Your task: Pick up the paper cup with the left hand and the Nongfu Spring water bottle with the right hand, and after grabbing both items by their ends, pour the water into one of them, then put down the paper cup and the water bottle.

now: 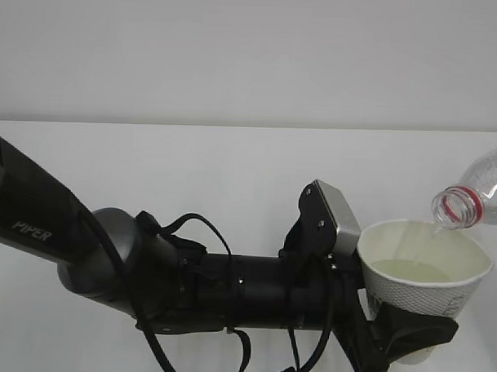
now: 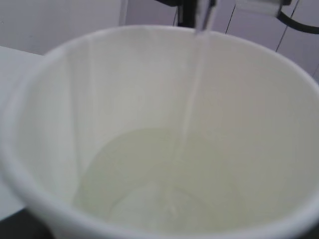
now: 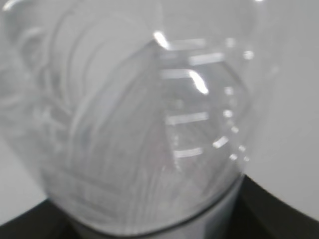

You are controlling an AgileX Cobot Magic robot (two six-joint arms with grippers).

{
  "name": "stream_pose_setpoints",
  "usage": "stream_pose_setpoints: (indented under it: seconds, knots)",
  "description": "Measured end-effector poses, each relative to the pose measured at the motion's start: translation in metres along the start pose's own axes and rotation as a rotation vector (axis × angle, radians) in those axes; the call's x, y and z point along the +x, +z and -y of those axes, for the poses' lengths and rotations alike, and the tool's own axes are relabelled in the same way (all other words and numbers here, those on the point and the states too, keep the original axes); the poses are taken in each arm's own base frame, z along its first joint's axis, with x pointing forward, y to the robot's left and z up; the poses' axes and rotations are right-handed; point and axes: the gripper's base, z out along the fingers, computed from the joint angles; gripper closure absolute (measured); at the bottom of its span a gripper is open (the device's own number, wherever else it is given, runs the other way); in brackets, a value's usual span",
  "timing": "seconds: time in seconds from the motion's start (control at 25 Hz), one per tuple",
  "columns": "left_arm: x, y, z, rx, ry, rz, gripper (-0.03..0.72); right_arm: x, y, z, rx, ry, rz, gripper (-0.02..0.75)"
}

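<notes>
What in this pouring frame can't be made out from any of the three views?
- Right gripper: outside the exterior view's right edge; in the right wrist view the blurred bottle fills most of the picture, so its fingers show only at the bottom corners.
- Bottle label and body: cut off in the exterior view, only the neck shows.
- Paper cup logo: partly hidden by the left gripper.
- Cup's outside: the left wrist view shows only its inside and water.

The glossy black tubular left arm (image 1: 83, 237) carries the white lettering "PIPER" on its upper link. Thin black cables (image 1: 190, 229) loop loosely around its rounded joint. A small grey box with visible screws (image 1: 333, 213) sits near the wrist, ahead of the angular matte-black tool (image 1: 407, 334).
</notes>
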Motion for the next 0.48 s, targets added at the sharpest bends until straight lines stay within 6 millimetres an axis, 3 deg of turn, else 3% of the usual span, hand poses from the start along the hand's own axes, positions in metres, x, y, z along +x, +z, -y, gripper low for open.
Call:
stream_pose_setpoints:
  seconds: [0.48]
  knots:
    - [0.0000,0.0000,0.0000,0.000,0.000,0.000,0.145,0.0000,0.0000,0.0000,0.000,-0.001,0.000,0.289]
